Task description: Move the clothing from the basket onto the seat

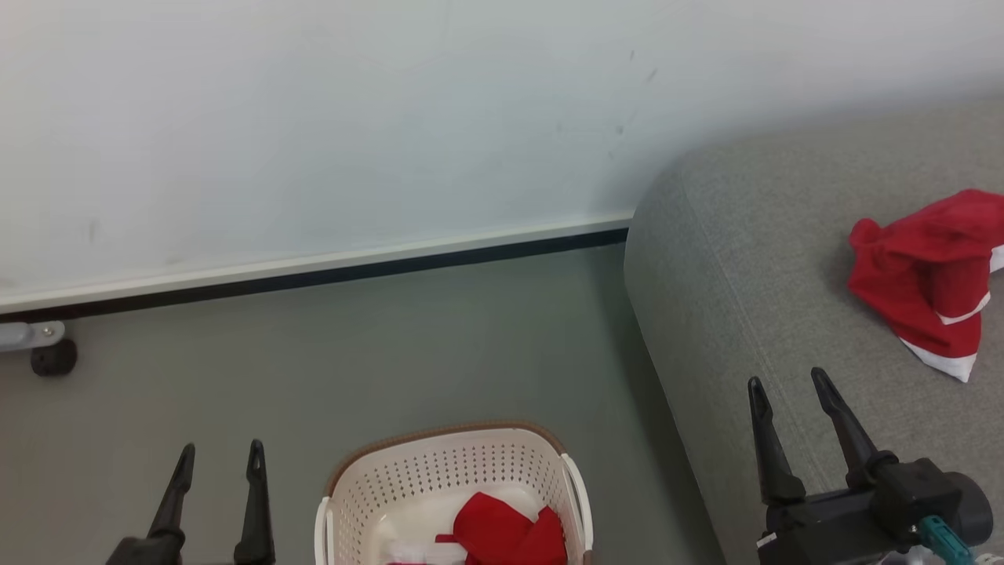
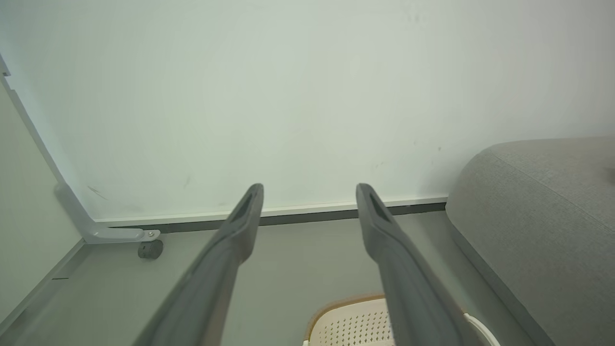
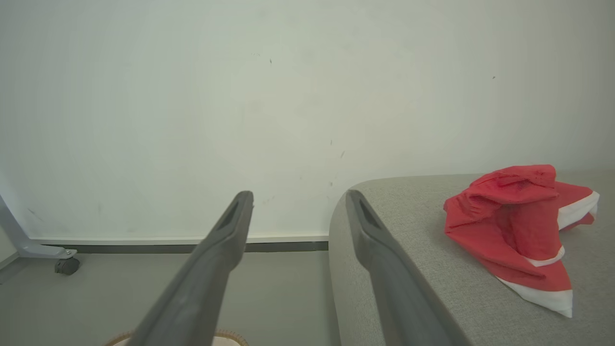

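Left gripper [image 1: 221, 447]: near left, above the floor [image 1: 392, 337]; my fingers are parted with nothing between them.
Right gripper [image 1: 787, 378]: near right, over the seat's left edge; my fingers are spread and empty.
Basket [image 1: 439, 463]: on the floor between my two grippers and just beside the seat's rounded end. Its near half is cut off by the bottom of my head view.
Red heap [image 1: 502, 530]: low in the basket, towards its right wall. Something pale lies beside it that I cannot make out.
Step in hand: I judge it to be the next fetch. I should come straight down inside the rim with my fingers wide, pinch a raised fold, then lift clear of the rim before swinging right.
Seat [image 1: 753, 259]: grey, on the right, running away from me.
Red garment [image 1: 925, 275]: crumpled on the seat, white-trimmed, well in from the edge. The next piece should land beside it, away from the rounded corner.
Views: my head view looks into the basket, while my wrist views catch slivers of rim. My right wrist view shows the garment's folds side-on. My left wrist view shows a caster [image 2: 150, 249] by the far wall [image 1: 314, 118].
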Available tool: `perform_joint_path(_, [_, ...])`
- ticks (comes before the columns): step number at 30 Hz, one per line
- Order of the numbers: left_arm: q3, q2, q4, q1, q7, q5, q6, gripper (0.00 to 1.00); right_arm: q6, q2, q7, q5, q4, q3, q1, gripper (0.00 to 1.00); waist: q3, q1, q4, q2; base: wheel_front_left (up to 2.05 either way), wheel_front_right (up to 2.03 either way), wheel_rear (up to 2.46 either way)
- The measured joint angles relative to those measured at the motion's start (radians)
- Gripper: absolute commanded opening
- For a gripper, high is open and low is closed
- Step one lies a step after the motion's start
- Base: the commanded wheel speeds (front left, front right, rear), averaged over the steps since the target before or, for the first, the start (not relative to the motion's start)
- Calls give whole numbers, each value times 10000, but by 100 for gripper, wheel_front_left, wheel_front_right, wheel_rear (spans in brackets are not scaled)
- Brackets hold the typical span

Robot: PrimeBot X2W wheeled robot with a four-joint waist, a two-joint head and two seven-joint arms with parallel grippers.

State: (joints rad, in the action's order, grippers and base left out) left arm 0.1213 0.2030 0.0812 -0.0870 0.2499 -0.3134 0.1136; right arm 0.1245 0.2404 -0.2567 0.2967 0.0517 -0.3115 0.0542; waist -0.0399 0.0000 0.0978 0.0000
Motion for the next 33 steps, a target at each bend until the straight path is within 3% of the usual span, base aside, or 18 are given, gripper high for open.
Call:
perform_joint_path(13, [943,111,602,1386,-357,366,-539,100,0,-86,0,-213,-311,291,1027,100,-1479,2,191,1,0,0,0])
perform_joint_path(33, [2142,159,3308,3542,-1534,1363,-1239,100,0,-533,-2,-510,-612,462,3245,100,-4312,3,1093,1,0,0,0])
